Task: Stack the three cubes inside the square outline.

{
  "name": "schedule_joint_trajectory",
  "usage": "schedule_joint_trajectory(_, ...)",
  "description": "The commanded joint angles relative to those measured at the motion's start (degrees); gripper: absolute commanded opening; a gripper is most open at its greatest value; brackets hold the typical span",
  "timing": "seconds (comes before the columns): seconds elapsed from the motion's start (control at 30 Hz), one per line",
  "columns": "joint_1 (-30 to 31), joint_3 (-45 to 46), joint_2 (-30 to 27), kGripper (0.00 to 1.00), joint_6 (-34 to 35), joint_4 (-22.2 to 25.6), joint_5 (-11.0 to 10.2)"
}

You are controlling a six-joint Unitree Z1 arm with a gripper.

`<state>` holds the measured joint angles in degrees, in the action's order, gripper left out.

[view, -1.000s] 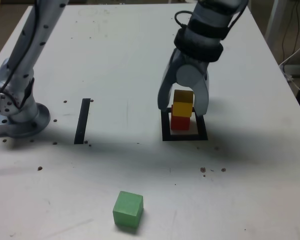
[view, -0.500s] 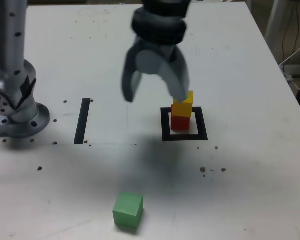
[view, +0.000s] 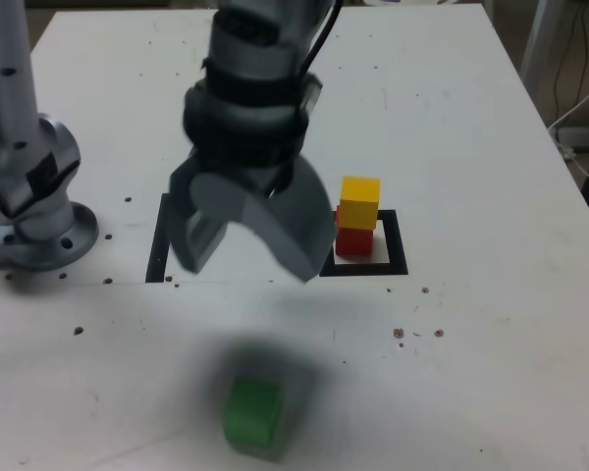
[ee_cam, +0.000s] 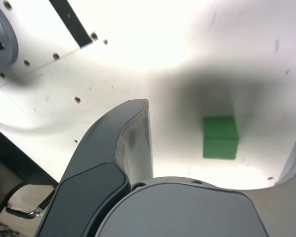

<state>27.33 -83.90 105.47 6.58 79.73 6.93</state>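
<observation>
A yellow cube (view: 360, 199) sits on a red cube (view: 352, 241) inside the black square outline (view: 398, 257), slightly askew. Alone near the table's front edge lies the green cube (view: 252, 415), under the arm's shadow. My gripper (view: 250, 265) hangs open and empty above the table. In the exterior view it is left of the stack and behind the green cube. In the wrist view the green cube (ee_cam: 220, 137) shows on the table between the two spread fingers (ee_cam: 133, 133).
A thin black strip (view: 159, 245) lies on the table left of the gripper, also seen in the wrist view (ee_cam: 71, 22). The arm's grey base (view: 34, 211) stands at the exterior view's left. Small dark specks dot the white table (view: 491, 373). Cables (view: 579, 118) hang past the right edge.
The gripper let go of the yellow cube on the red one, opened wide, and swung away left and toward the front, now hanging behind the green cube.
</observation>
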Motion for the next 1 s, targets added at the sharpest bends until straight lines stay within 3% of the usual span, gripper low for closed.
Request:
schedule_joint_trajectory(0.0,1.79,0.31,0.43,1.0,1.26,-0.31,0.32)
schedule_joint_trajectory(0.13,4.34,0.43,1.74,1.0,2.98,-0.74,1.07)
schedule_joint_trajectory(0.47,9.44,-0.11,7.48,0.99,4.9,-5.11,5.73)
schedule_joint_trajectory(0.97,10.2,-2.42,14.85,0.92,3.38,-6.82,10.57)
